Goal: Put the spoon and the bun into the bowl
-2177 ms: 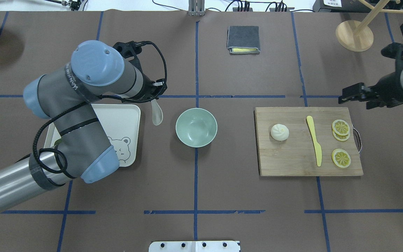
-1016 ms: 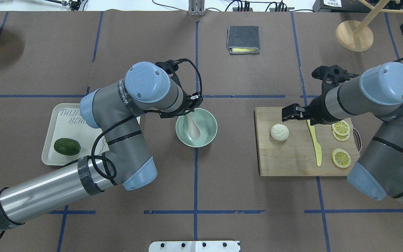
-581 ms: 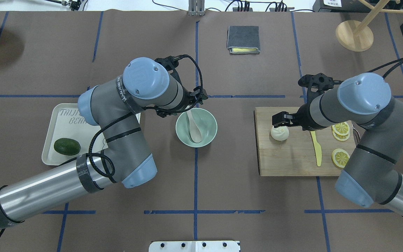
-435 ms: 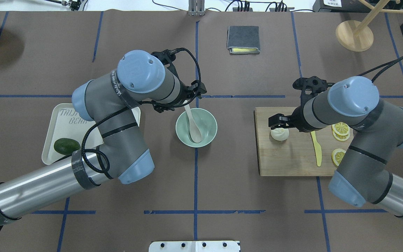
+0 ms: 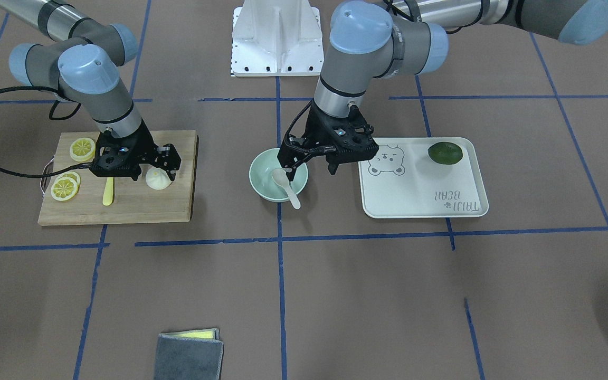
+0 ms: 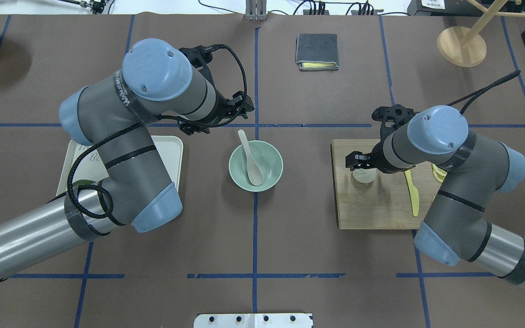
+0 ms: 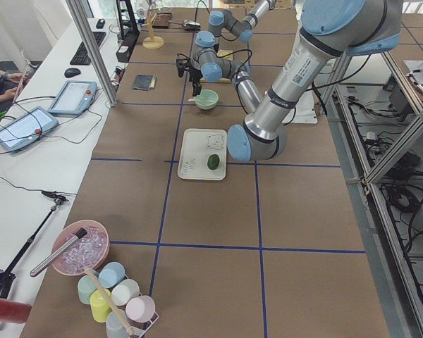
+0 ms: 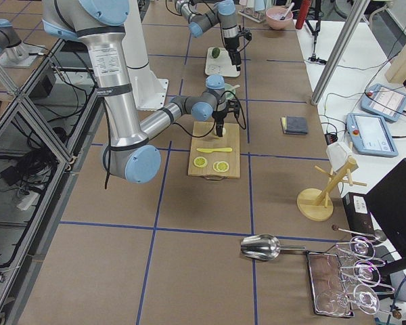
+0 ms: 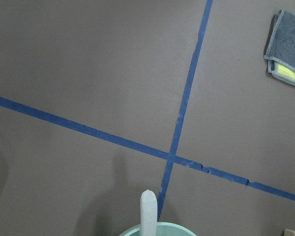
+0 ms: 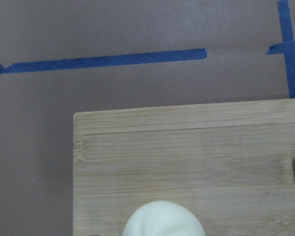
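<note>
Both arms look alike from here: grey tubes joined by rounded pale-blue caps [image 6: 156, 69] with small screws, turning to bare silver tube [image 6: 16, 246] far back from the hand. The left arm [image 6: 130, 155] carries white lettering [image 6: 123, 93] just behind its wrist cap and dark tape bands [image 6: 78, 218]; a black cable [image 6: 490, 86] trails off the right arm [image 6: 467, 182] toward the boxy black right gripper [image 5: 155, 170].

Spoon [image 6: 252, 157]: pale, translucent; scoop down in mint bowl [image 6: 275, 156], handle propped over rim; just beside left gripper [image 5: 310, 168], untouched by it. Bun [image 5: 158, 180]: white, upright, between right gripper [image 5: 155, 170] spread jaws.
</note>
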You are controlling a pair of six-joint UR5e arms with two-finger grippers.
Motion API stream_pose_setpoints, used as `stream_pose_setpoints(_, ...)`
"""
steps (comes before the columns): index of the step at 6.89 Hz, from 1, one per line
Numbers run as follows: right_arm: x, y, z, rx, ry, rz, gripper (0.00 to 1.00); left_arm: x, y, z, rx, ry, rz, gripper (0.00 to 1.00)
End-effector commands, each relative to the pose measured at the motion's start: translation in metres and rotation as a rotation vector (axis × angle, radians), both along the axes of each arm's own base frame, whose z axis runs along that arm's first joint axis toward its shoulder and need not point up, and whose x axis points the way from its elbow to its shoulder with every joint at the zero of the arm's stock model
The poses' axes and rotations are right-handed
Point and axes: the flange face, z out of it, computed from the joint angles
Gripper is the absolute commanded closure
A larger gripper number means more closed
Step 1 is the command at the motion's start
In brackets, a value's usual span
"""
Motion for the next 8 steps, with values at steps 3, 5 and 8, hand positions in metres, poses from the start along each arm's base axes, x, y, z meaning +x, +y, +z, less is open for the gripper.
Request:
stream_pose_setpoints(3,0.001,0.001,-0.008,0.005,-0.015,-0.006,1.0,-0.095,-0.029,0.032,0.09,-0.157,0.004,0.0)
stream_pose_setpoints(5,0.009,0.008,-0.032,0.025,-0.049,-0.012,1.0,-0.148,-0.059,0.069,0.153,-0.23,0.048,0.0)
stream_pose_setpoints(8,-0.006,0.002,-0.177,0.029,-0.08,-0.026,1.0,-0.259,-0.1,0.141,0.33,-0.412,0.179,0.0)
